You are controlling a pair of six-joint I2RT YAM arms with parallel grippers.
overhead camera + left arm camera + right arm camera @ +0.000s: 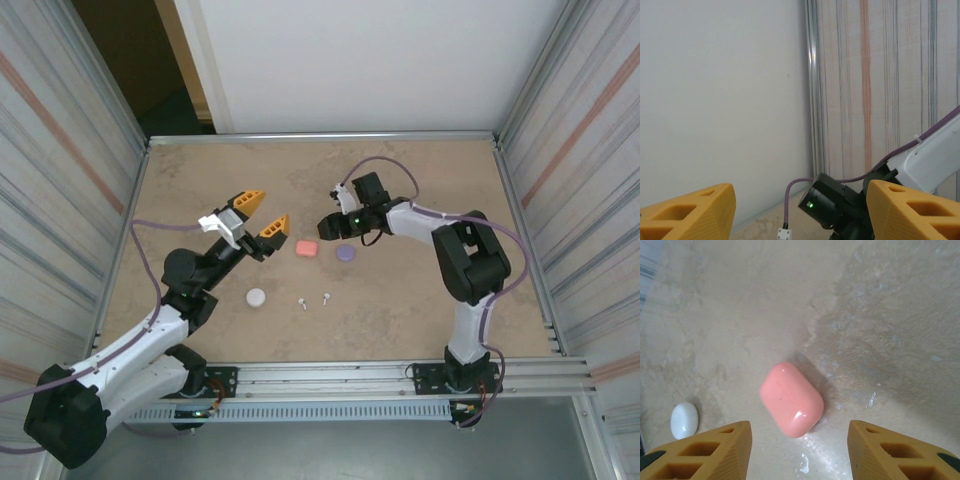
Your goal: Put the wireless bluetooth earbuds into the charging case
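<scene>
- Coral-pink case (792,399) on table (890,315), just ahead of right gripper (799,447), centred between jaws; jaws apart, holding nothing.
- Left gripper (262,213) jaws wide, empty.
- Two white earbuds (301,303) loose, well apart from both jaws.

Lab test cell: framed panel walls (60,150) enclose the table (420,290).

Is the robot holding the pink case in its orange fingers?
No, the smooth coral-pink plastic case lies on the beige table between the spread orange fingers, touching neither.
</scene>
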